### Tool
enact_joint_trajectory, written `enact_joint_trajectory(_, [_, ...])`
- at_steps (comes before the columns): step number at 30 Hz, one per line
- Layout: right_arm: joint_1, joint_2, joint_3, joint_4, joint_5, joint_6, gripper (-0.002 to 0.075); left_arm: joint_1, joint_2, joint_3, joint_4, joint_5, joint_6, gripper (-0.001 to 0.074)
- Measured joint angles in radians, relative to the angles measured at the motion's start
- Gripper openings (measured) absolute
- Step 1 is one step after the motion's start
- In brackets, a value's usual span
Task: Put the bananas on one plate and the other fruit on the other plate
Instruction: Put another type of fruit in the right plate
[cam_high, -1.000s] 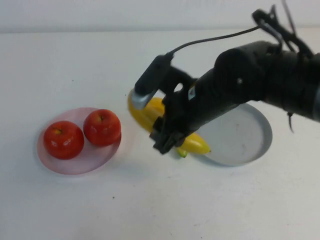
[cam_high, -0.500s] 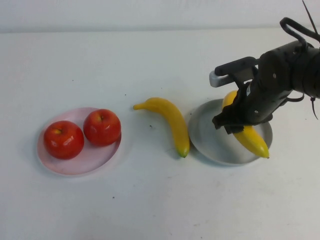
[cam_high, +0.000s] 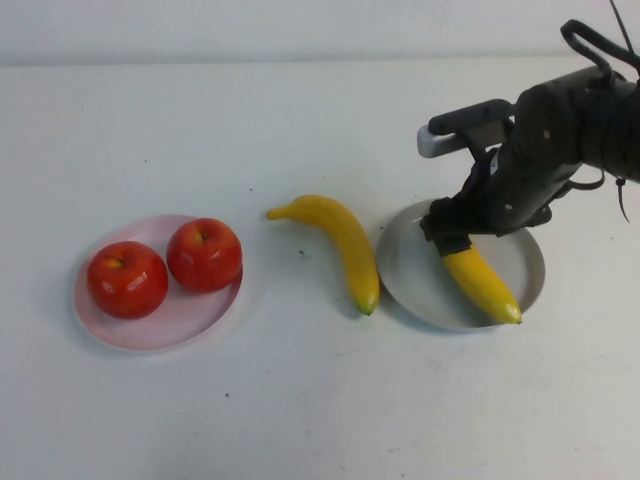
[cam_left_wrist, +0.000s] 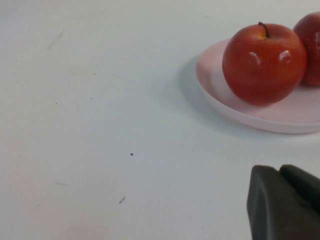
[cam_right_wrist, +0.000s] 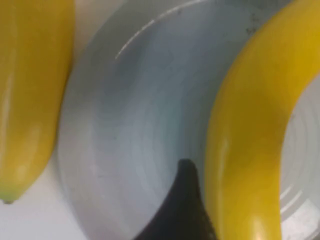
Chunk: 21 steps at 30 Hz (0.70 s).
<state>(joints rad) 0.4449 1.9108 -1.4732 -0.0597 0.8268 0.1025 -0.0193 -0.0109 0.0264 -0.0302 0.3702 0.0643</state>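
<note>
1. Now, the surface (cam_high: 320, 400) carries it all, and I can see the sorting is partly done.
2. My right arm (cam_high: 570, 130) reaches in over the grey plate (cam_high: 415, 275). The right hand (cam_high: 452, 235) sits at the upper end of one banana (cam_high: 482, 285), which lies inside that plate. In the right wrist view I see a dark finger (cam_right_wrist: 177, 210) beside the banana (cam_right_wrist: 250, 150), not pressing it, so I judge the fingers spread and the fruit let go.
3. The pink plate (cam_high: 150, 325) holds both apples (cam_high: 127, 279) (cam_high: 204, 254), touching each other. That half looks finished.
4. The second banana (cam_high: 340, 245) lies on the surface just beside the grey plate's rim, its green tip toward me.
5. The left hand (cam_left_wrist: 285, 205) shows only in its wrist view, near the pink plate (cam_left_wrist: 240, 107), fingers pressed together and holding nothing.
6. To do this step well, I would lift the right hand straight up, clear of the plated banana, so it does not roll. Then I would take the loose banana mid-body, across its width, and lay it alongside the first.
</note>
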Motion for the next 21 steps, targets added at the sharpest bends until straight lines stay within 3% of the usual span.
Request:
enact_joint_trajectory(5, [0.036,-0.025,-0.093,0.012,0.023,-0.119,0.0545,0.000,0.000,0.000,0.000,0.000,0.000,-0.0001])
enact_joint_trajectory(13, [0.129,0.026,-0.122,0.261,-0.271,-0.594,0.0545,0.000,0.000,0.000,0.000,0.000,0.000,0.0000])
enact_joint_trajectory(21, [0.133,0.175,-0.151,0.333,-0.380,-0.673,0.0545,0.000,0.000,0.000,0.000,0.000,0.000,-0.0001])
